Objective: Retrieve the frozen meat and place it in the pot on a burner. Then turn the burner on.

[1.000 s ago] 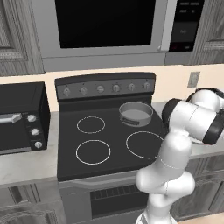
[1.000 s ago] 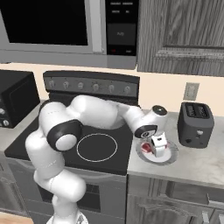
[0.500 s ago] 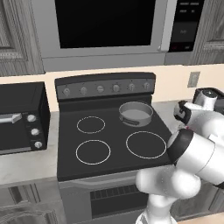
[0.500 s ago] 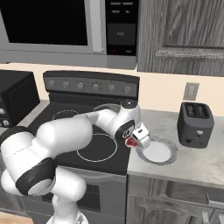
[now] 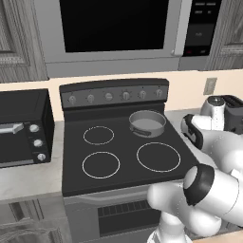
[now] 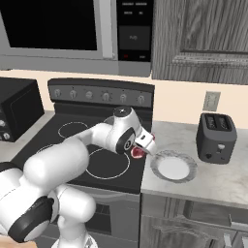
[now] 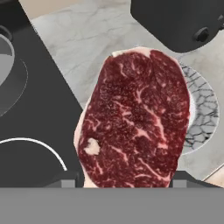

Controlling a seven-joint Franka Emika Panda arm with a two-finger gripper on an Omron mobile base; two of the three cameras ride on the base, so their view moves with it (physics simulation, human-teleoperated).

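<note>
Though its tips are hidden, the pincer grips the frozen meat beside the plate.

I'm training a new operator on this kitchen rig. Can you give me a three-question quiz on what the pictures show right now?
1. True or false: the frozen meat already lies in the pot.
2. Which burner holds the pot? A) back right B) front left C) front right
3. Fill in: the gripper carries the meat above the stove's right edge, beside the white-grey ____ on the counter.

Key: 1. False, the gripper holds it and the pot is empty. 2. A. 3. plate.
</note>
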